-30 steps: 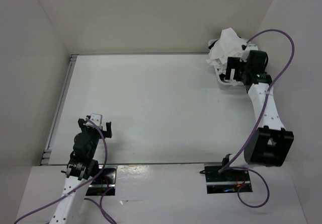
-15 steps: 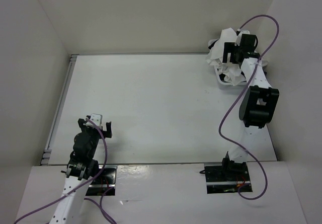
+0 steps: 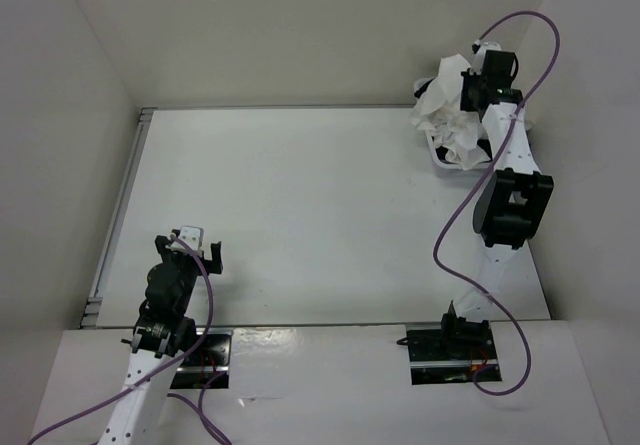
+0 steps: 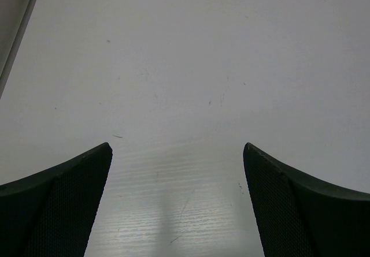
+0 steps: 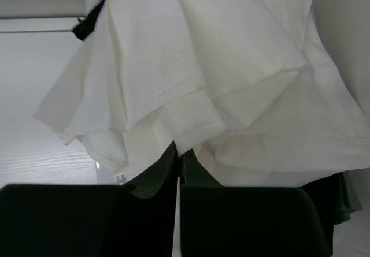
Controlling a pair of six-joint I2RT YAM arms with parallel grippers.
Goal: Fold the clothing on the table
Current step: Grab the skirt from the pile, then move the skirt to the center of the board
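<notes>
Right end effector [image 5: 178, 153]: closed, pinching the clothing [image 5: 202, 66] at its hem, upper right of top view.
Left end effector [image 4: 177, 147]: wide open, empty.
Change: right jaws stood open a second ago.
Surface [image 3: 300, 205]: white, enclosed by white walls [image 3: 300, 35].

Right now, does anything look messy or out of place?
Yes: the skirt is a crumpled heap in the far right corner, spilling over a small bin instead of lying flat on the table. The right claw is pinched shut on its edge.
</notes>
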